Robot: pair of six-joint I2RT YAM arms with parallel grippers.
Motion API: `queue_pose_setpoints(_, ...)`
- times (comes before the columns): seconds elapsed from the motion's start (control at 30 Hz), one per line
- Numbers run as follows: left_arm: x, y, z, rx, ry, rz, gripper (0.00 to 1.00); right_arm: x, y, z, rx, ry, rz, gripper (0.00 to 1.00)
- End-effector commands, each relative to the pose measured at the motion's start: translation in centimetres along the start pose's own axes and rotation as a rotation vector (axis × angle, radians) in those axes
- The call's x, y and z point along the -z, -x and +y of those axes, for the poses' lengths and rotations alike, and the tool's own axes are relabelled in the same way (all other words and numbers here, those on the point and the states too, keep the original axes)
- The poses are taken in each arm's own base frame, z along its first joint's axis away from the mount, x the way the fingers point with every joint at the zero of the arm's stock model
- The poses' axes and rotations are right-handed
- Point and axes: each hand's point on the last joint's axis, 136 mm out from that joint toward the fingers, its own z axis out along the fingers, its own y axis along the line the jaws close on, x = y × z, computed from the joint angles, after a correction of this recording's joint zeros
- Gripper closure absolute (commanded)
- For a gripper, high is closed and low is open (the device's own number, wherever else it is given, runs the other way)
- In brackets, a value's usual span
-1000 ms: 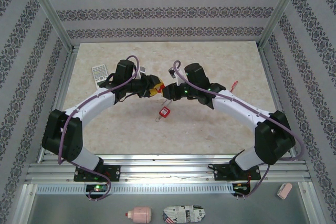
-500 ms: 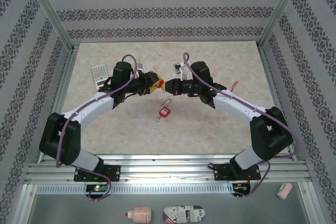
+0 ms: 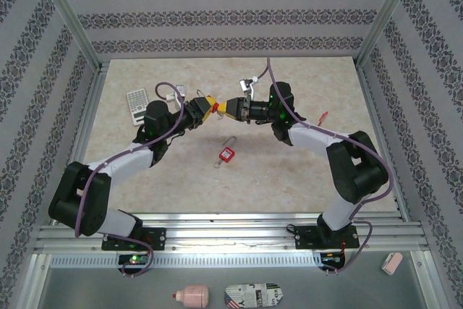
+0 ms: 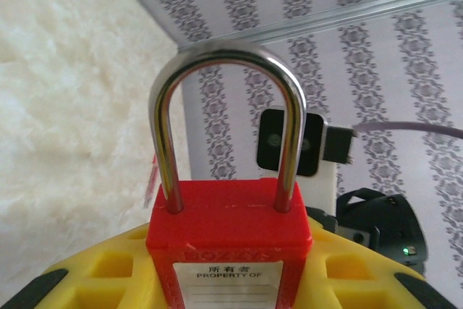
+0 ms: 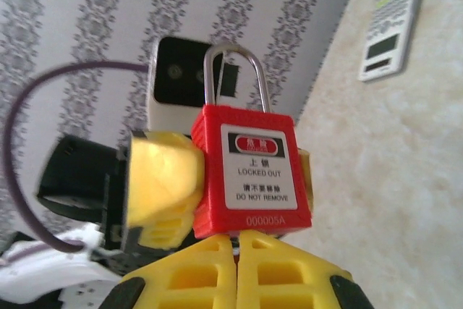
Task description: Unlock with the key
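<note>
A red padlock (image 4: 228,229) with a steel shackle stands upright between the yellow fingers of my left gripper (image 4: 228,269), which is shut on its body. In the right wrist view its label side (image 5: 253,171) reads "LOCKED OUT". My right gripper (image 5: 237,247) sits directly under the lock's base with its fingers pressed together. Only a thin sliver of the key (image 5: 234,240) shows, pinched between them at the keyhole. From above, the left gripper (image 3: 207,105) and right gripper (image 3: 231,106) meet tip to tip over the middle back of the table.
A second red padlock (image 3: 227,154) lies on the table in front of the grippers. A calculator (image 3: 136,100) lies at the back left, and a small red item (image 3: 323,116) at the right. Patterned walls enclose the table.
Both arms have swung toward the back of the table, carrying the lock with them. The right gripper's fingers have closed under the lock's base.
</note>
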Motion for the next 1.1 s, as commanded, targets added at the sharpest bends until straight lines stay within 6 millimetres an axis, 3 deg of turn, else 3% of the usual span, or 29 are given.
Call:
queue_pose_setpoints(0.0,1.0,-5.2,-4.2,-0.142,-0.212,0.211,1.0,0.3,4.8,5.3,0.081,0.16,-0.155,1.0)
queue_pose_setpoints(0.4,1.1,-5.4,-4.4,-0.252,-0.202,0.227,1.0,1.1,5.0,1.3,0.032,-0.043,-0.163,0.99)
queue_pose_setpoints(0.53,1.2,-5.4,-3.9,-0.265,-0.145,0.23,1.0,2.1,4.4,1.7,0.138,-0.126,-0.165,0.7)
queue_pose_setpoints(0.63,1.2,-5.4,-3.5,-0.268,-0.118,0.233,1.0,2.4,4.1,2.1,0.163,-0.117,-0.148,0.63)
queue_pose_setpoints(0.8,1.1,-4.4,-2.2,-0.265,-0.013,0.203,1.0,2.9,1.9,2.0,0.221,-0.15,-0.096,0.55)
queue_pose_setpoints(0.97,0.7,-3.3,-1.2,-0.21,0.109,0.197,1.0,4.0,-2.6,-0.4,0.382,-0.397,0.004,0.55)
queue_pose_setpoints(1.07,0.7,-3.0,-0.5,-0.186,0.187,0.195,1.0,3.8,-4.7,-1.0,0.425,-0.453,0.05,0.57)
